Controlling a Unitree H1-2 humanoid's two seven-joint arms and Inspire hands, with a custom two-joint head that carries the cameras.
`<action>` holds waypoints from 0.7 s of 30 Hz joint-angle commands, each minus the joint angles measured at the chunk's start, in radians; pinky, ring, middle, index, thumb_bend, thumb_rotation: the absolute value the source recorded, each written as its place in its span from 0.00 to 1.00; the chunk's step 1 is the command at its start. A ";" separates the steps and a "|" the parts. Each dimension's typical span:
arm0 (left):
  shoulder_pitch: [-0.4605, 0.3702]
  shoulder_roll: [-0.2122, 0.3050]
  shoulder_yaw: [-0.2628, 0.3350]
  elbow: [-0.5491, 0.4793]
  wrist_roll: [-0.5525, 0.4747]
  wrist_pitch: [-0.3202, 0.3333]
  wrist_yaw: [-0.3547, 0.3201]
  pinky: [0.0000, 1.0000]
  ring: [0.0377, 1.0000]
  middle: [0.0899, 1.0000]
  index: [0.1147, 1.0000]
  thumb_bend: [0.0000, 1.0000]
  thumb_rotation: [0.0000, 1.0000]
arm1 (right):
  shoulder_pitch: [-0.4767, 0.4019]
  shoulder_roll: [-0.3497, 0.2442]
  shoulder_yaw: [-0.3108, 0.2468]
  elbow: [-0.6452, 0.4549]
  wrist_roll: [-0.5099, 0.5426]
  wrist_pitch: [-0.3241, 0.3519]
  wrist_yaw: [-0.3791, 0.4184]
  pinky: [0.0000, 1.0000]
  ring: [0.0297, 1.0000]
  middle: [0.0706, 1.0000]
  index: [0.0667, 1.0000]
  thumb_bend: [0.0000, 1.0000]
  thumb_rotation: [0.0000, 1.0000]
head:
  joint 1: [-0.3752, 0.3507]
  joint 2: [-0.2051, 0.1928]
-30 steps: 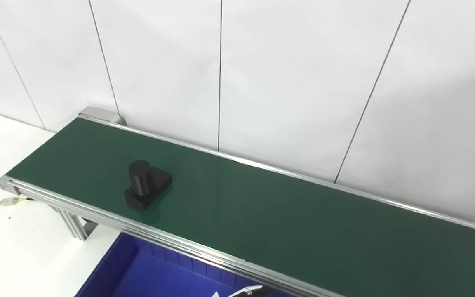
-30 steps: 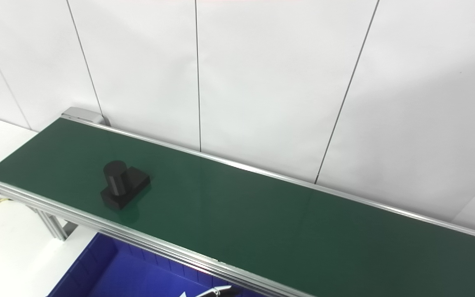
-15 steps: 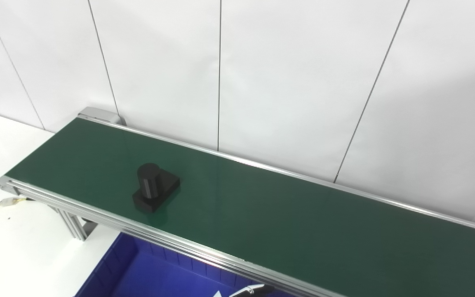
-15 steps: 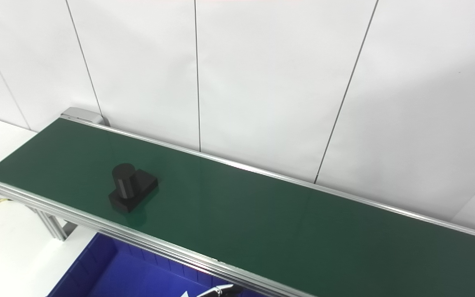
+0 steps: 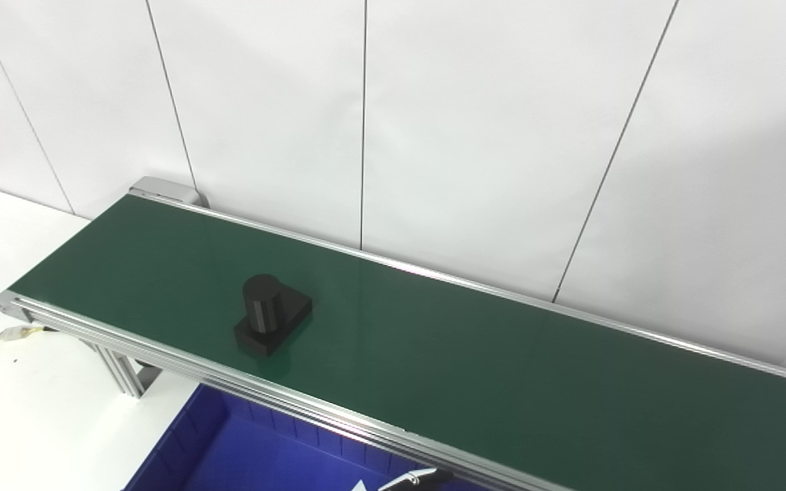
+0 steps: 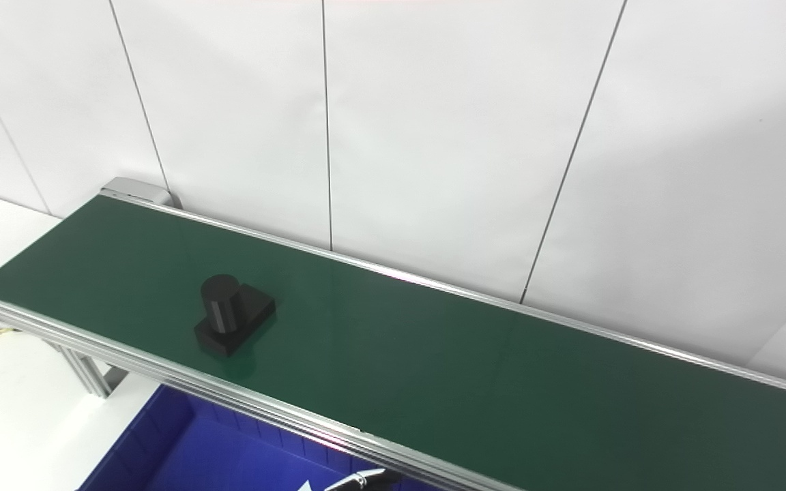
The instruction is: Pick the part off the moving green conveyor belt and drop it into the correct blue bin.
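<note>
spotted a matte black part, a flat rectangular block with a stubby round post standing on it [image 5: 271,315], sitting upright on the long dark green conveyor belt [image 5: 468,354]. lay towards the belt's left end, closer to the near silver aluminium rail [image 5: 161,351] than to the far one, apart from both. looked rigid and solid, likely plastic or dark metal, probably light enough for one hand, not fragile by the look of it. faint sheen on the post, so maybe a touch slippery. judged the post the best place to take hold: fingers wrapped round it from above, thumb opposite, base left free. pinching the low base edges seemed the poorer choice on a running belt.

found no hand clearly in either view. only a small silver-and-black sliver [image 5: 412,479] at the bottom edge, over the deep blue plastic bin [image 5: 256,453], possibly a fingertip, too little to say. impossible to tell whether either hand was released or clenched. part well apart from that sliver, up and to the left, across the near rail. pick not yet begun.
</note>
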 commanded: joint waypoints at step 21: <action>-0.016 -0.004 -0.004 -0.011 0.004 -0.041 0.025 0.76 0.85 0.87 0.82 1.00 0.28 | 0.004 0.007 -0.012 -0.025 0.001 -0.039 -0.008 0.87 0.91 0.93 0.97 0.67 0.00 | -0.003 0.007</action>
